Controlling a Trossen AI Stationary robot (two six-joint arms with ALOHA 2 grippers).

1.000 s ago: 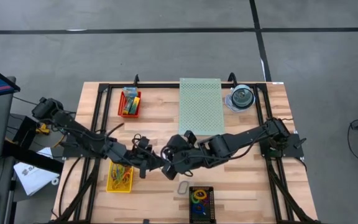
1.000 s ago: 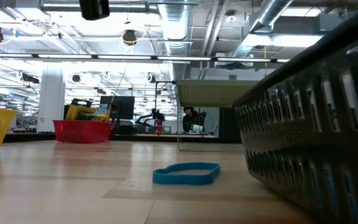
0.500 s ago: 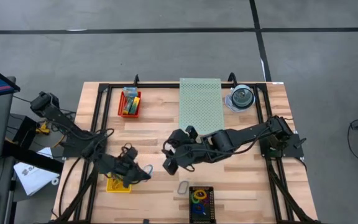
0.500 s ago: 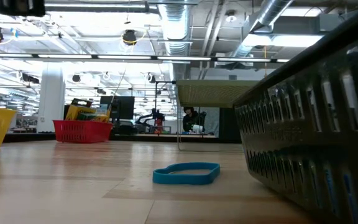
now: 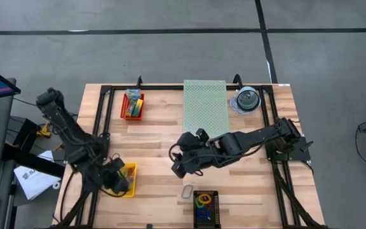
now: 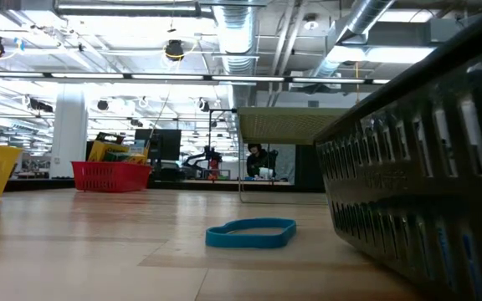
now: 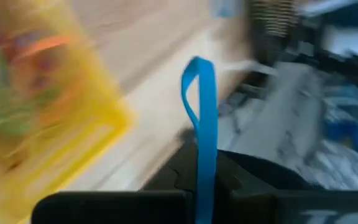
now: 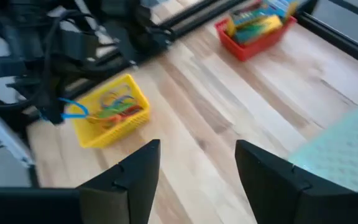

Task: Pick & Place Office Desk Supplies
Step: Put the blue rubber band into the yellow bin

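Nearest me, at the front edge of the tabletop (image 5: pixel 170 133), a dark bin (image 5: pixel 206 208) holds a tangle of coloured rubber bands, and one loose pale band (image 5: pixel 187 191) lies flat just beyond it; from table height it reads as a blue loop (image 6: pixel 251 233) on the wood, untouched.

To the left, the left gripper (image 5: pixel 114 182) has swung out of the middle of the table and now hangs right at the yellow basket (image 5: pixel 129 180). Its jaws are clamped shut on a blue rubber band (image 7: pixel 201 124), which sticks up as a thin loop with the basket just beside it. A second ago both arms met mid-table, so that looked like a hand-over, and it seems done: the band should only need dropping in with the others.

The right gripper (image 5: pixel 178 166) has pulled back slightly towards centre, jaws half open and empty, hovering over bare wood.

Farther back sit the red basket (image 5: pixel 132 105) with crayon boxes, a pale green perforated box (image 5: pixel 204 105) and a round clear case (image 5: pixel 246 100).
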